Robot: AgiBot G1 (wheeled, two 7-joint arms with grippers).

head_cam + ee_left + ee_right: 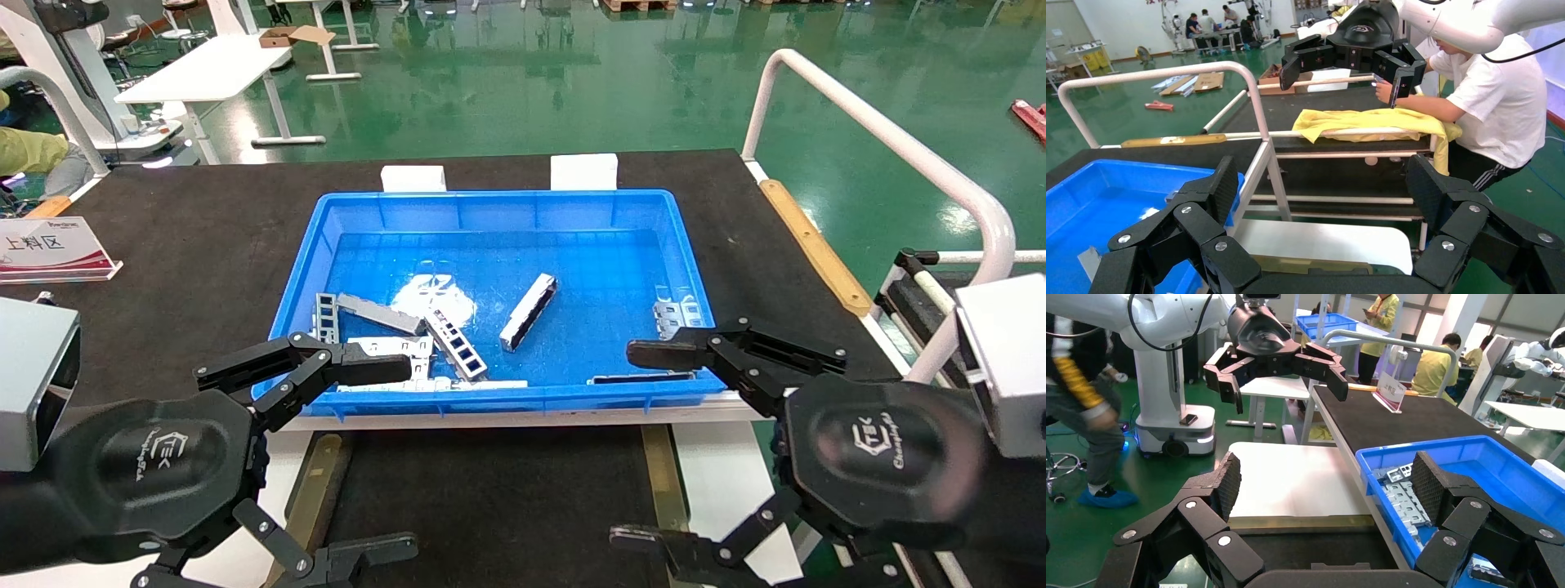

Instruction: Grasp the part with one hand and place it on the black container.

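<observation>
The part (528, 312), a narrow silver-grey channel strip, lies at a slant in the middle of the blue bin (507, 200). The black container (498, 498), edged by brass strips (663, 478), lies in front of the bin's near wall. My left gripper (384, 461) is open and empty, hovering over the bin's near left corner and the tray's left edge. My right gripper (637, 445) is open and empty at the bin's near right corner. In the right wrist view my right gripper (1324, 484) hangs above the black container (1315, 548), with the blue bin (1438, 450) beside it. In the left wrist view my left gripper (1324, 190) is open.
The bin also holds a ladder-like strip (456, 345) and several flat plates (384, 347). A white rail (882, 131) borders the table's right side. A sign (49, 249) stands at the left. A person (1499, 104) stands beyond the rail.
</observation>
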